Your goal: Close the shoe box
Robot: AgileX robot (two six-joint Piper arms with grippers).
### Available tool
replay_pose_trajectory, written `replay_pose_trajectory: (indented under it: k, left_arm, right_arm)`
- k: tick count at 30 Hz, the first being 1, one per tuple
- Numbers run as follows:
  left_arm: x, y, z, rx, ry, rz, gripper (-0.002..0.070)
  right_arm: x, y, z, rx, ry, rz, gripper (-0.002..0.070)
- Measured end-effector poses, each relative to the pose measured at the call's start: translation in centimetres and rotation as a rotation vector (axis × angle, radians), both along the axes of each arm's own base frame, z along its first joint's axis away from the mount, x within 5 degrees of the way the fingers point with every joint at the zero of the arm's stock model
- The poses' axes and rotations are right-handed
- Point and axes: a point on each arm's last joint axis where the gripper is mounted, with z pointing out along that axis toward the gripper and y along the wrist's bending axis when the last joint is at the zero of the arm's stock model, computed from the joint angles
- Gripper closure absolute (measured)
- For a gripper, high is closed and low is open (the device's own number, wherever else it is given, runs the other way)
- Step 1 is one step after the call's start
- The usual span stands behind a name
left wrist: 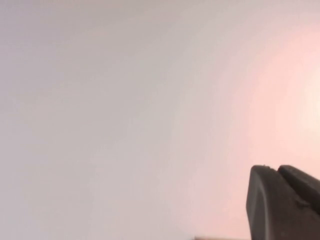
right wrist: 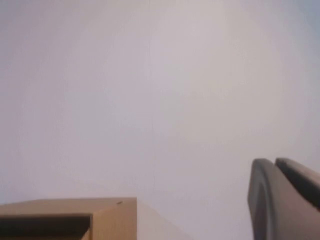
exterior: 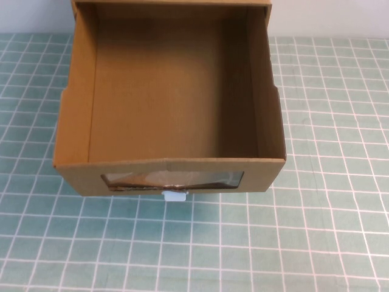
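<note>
Plain brown cardboard all over the shoe box [exterior: 170,97], inside and out, with a small white pull tab [exterior: 175,195] under its clear window [exterior: 173,180]. The tabletop [exterior: 328,231] shows pale green squares ruled by white grid lines. Dark, near-black left gripper [left wrist: 285,205]; dark grey right gripper [right wrist: 285,200], both before a pale wall.

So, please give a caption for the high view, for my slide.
Open shoe box on the green grid mat, drawer pulled out and empty; neither gripper in this view.
</note>
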Motion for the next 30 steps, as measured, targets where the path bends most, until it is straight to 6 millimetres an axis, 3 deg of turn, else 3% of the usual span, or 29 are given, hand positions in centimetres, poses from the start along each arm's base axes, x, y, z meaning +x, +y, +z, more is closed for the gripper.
replay_pose_trajectory:
  k: [9, 14, 17, 24, 27, 30]
  left_arm:
    - [-0.6, 0.3, 0.7, -0.030, -0.101, 0.010, 0.0680]
    - [-1.3, 0.4, 1.4, -0.139, -0.187, -0.070, 0.0680]
    - [-2.0, 0.6, 3.3, -0.174, -0.250, -0.101, 0.0680]
    - [-5.8, 1.1, 11.6, -0.175, -0.334, -0.133, 0.0680]
    - [-6.7, 1.1, 15.1, -0.152, -0.309, -0.130, 0.0680]
    - [-6.4, 0.9, 18.6, -0.128, -0.222, -0.138, 0.0680]
  right_arm:
    - [-0.9, -0.1, 1.1, 0.020, -0.153, 0.004, 0.0690]
    - [-2.0, -0.5, 2.7, 0.100, -0.301, 0.020, 0.0690]
    - [-3.2, -0.8, 5.5, 0.172, -0.375, 0.063, 0.0690]
    - [-8.0, -1.5, 15.2, 0.224, -0.427, 0.124, 0.0690]
    - [-8.4, -1.4, 19.0, 0.219, -0.366, 0.130, 0.0690]
    - [-7.2, -1.2, 22.3, 0.203, -0.233, 0.127, 0.0690]
